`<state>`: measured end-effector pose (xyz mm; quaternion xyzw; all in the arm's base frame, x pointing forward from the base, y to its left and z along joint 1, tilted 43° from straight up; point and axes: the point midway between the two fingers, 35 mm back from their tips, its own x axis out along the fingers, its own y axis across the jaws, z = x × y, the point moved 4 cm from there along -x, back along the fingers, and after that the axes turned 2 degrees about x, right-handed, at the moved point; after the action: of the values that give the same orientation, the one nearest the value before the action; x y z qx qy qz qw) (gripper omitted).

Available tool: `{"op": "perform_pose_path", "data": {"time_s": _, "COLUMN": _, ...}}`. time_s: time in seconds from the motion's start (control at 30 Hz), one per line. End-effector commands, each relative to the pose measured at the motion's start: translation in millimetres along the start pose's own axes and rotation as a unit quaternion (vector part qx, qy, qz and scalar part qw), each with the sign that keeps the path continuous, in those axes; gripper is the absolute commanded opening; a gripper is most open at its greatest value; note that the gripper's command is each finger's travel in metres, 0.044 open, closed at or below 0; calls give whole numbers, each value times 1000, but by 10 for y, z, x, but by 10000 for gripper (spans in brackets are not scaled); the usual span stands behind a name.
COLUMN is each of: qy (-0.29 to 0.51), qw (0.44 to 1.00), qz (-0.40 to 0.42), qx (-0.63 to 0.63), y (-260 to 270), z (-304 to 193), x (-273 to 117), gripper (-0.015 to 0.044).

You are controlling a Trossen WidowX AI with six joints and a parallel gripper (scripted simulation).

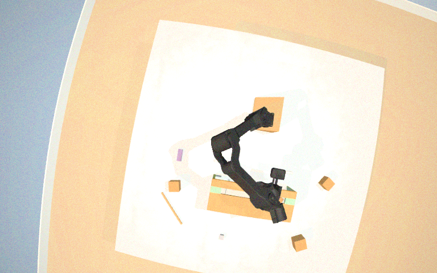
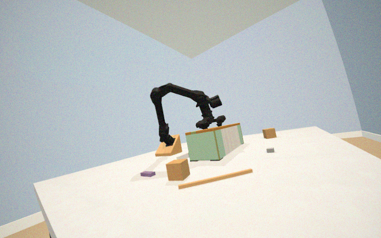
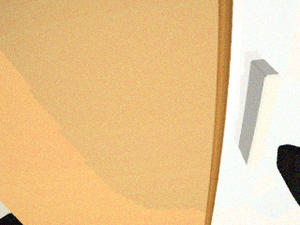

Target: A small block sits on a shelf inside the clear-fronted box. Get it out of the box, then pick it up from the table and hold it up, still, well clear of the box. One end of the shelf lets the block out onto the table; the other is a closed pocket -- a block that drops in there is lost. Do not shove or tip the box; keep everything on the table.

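- The block cannot be picked out with any certainty. The top view shows only a pale strip of shelf (image 1: 233,193) along the box's far edge, and the arm (image 1: 239,175) crosses part of it.
- The box (image 2: 208,146) is a long rectangular case. It has a flat matte orange top, a pale green end wall with orange edging, and a whitish long side.
- The tool (image 2: 211,122) hangs just above the box's top, near the end away from the green wall. Its dark fingers are spread wide and hold nothing.
- In the wrist view the smooth orange top fills most of the picture. A dark finger (image 3: 289,171) shows at the right edge.
- Beside the box's edge in that view, a small grey piece (image 3: 255,112) lies on the desk, apart from the box.
- Scattered on the desk are a thin orange stick (image 2: 215,178), a matte orange cube (image 2: 177,169) near the green end, a flat purple tile (image 2: 147,173), and another orange cube (image 2: 269,133) farther off.
- The arm rises from an orange wedge-shaped base (image 2: 168,148).
- The desk (image 2: 294,196) is plain matte white. It stands on a tan floor, with pale blue walls and a grey ceiling.
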<state>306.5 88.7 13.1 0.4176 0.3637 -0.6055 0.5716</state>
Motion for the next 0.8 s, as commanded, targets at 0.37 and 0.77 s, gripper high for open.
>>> {"op": "perform_pose_path", "data": {"time_s": 0.37, "qy": -1, "qw": 1000, "qz": -5, "qx": -1, "y": -16, "z": -162, "x": 87, "gripper": 400}}
{"op": "perform_pose_path", "data": {"time_s": 0.77, "qy": -1, "qw": 1000, "qz": -5, "qx": 0, "y": -20, "z": -363, "x": -534, "gripper": 400}}
